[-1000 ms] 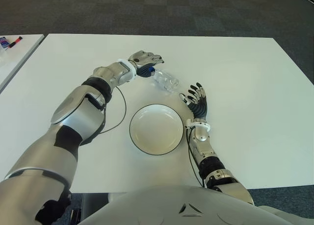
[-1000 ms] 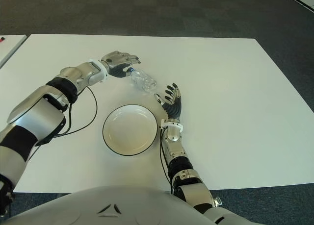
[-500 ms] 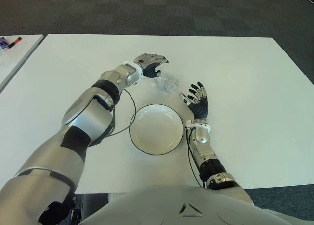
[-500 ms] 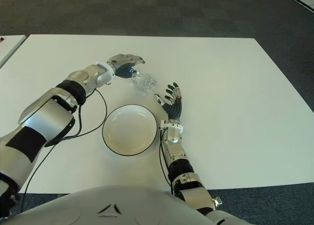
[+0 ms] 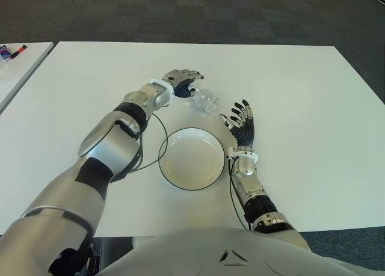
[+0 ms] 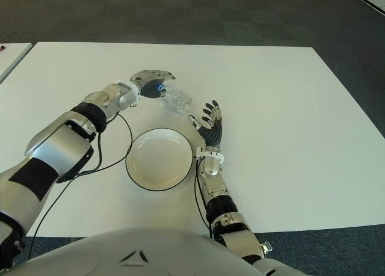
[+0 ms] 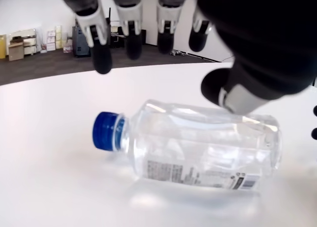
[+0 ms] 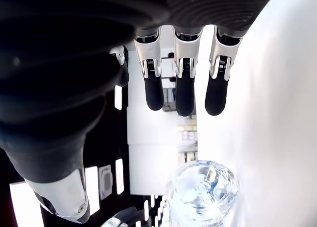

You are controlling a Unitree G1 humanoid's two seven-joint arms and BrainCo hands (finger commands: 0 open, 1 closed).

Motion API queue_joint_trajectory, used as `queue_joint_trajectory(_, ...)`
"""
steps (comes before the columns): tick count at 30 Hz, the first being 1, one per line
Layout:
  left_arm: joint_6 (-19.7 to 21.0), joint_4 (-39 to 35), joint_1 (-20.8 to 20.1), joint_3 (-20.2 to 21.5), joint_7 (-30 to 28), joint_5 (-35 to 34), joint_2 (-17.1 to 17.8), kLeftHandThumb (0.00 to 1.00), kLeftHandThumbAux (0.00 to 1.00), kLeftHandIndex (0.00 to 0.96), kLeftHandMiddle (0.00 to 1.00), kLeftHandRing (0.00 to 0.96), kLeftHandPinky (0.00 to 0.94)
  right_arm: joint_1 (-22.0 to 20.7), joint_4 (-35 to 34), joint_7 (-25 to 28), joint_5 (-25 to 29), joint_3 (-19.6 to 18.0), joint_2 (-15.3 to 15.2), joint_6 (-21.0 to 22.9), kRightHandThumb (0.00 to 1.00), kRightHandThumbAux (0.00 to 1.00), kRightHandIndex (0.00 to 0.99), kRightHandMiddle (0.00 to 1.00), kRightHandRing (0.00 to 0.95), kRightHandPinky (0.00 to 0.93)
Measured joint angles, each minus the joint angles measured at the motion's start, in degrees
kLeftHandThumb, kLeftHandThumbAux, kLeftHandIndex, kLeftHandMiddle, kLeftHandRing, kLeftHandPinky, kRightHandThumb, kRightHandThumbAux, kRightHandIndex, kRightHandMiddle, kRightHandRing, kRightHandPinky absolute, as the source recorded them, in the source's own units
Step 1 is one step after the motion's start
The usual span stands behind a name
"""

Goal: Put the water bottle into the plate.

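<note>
White table [image 5: 301, 77] over dark carpet [image 5: 180, 11]. My left hand [image 5: 180, 80] arches over the water bottle [image 7: 198, 148], fingers spread, gripping nothing. The clear, blue-capped bottle lies sideways beyond the round white plate [image 5: 192, 159]. My right hand [image 5: 240, 122] shows open beside the plate's right, empty.

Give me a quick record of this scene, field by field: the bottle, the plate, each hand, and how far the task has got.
bottle: clear water bottle with a blue cap, lying on its side on the white table, beyond the plate
plate: white plate, nothing in it
left hand: left hand poised over the bottle's cap end, fingers open, not yet gripping
right hand: right hand open, to the right of the plate, near the bottle's base
task status: bottle not grasped, not in the plate
</note>
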Motion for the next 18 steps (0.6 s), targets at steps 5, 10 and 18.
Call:
queue_joint_trajectory(5, 0.1, 0.0, 0.1, 0.9, 0.0, -0.6, 0.0, 0.615, 0.567, 0.0, 0.047, 0.081, 0.154, 0.0, -0.1, -0.4, -0.9, 0.0, 0.0, 0.0, 0.595, 0.768, 0.084, 0.211, 0.221, 0.277)
queue_joint_trajectory(10, 0.1, 0.0, 0.1, 1.2, 0.0, -0.8, 0.0, 0.612, 0.56, 0.0, 0.049, 0.083, 0.167, 0.0, -0.2, -0.4, -1.1, 0.0, 0.0, 0.0, 0.589, 0.762, 0.087, 0.214, 0.223, 0.277)
queue_joint_trajectory(18, 0.1, 0.0, 0.2, 1.4, 0.0, -1.0, 0.0, 0.615, 0.547, 0.0, 0.063, 0.104, 0.201, 0.0, -0.3, -0.6, -1.6, 0.0, -0.1, 0.1, 0.563, 0.739, 0.088, 0.217, 0.229, 0.285)
